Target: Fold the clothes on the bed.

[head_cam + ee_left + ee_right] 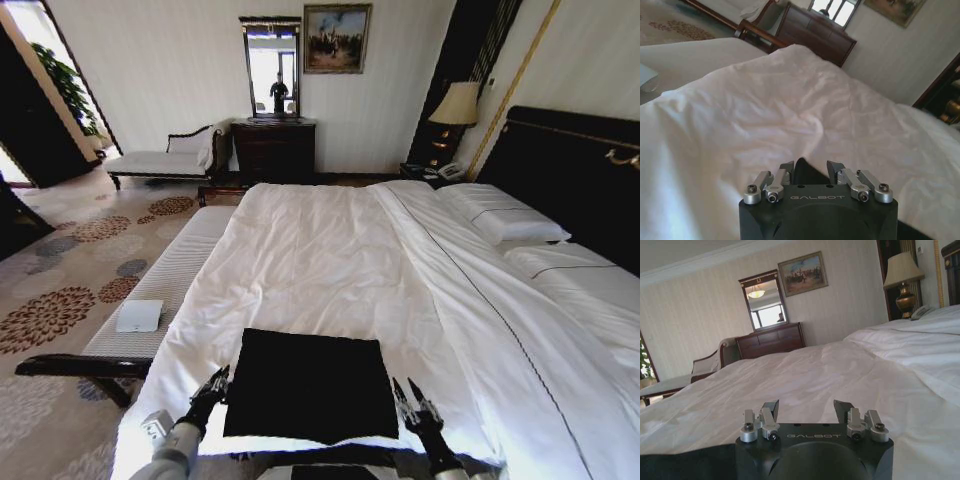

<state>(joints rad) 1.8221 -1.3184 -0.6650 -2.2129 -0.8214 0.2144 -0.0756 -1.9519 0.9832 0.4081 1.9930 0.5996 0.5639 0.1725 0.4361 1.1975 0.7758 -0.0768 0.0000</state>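
Bed [330, 260]: white duvet spread flat, pillows [505, 215] along the dark headboard [570, 170]. A pale bench [165, 290] runs along the bed's left side, with a small white object [139, 316] lying on it.

Shirt [310, 385]: black, folded into a flat, roughly rectangular shape, lying on the duvet at the near edge of the bed. No lettering shows on its upper face.

Left arm: reaches up from the near edge, forearm angled toward the shirt. Left gripper [212, 388] sits at the shirt's left side, near its near-left corner. Fingers spread apart, holding nothing. In the left wrist view the gripper [811, 172] points across the duvet, with a dark sliver of shirt [807, 175] between the spread fingers [784, 172]; whether they touch it I cannot tell.

Right arm: mirrors the left, rising from the near edge. Right gripper [415, 402] is at the shirt's right side, close to its near-right corner. Fingers spread, empty. In the right wrist view the gripper [807, 412] is low over the duvet, fingers [771, 410] apart, with shirt fabric [685, 462] dark beside the gripper body.
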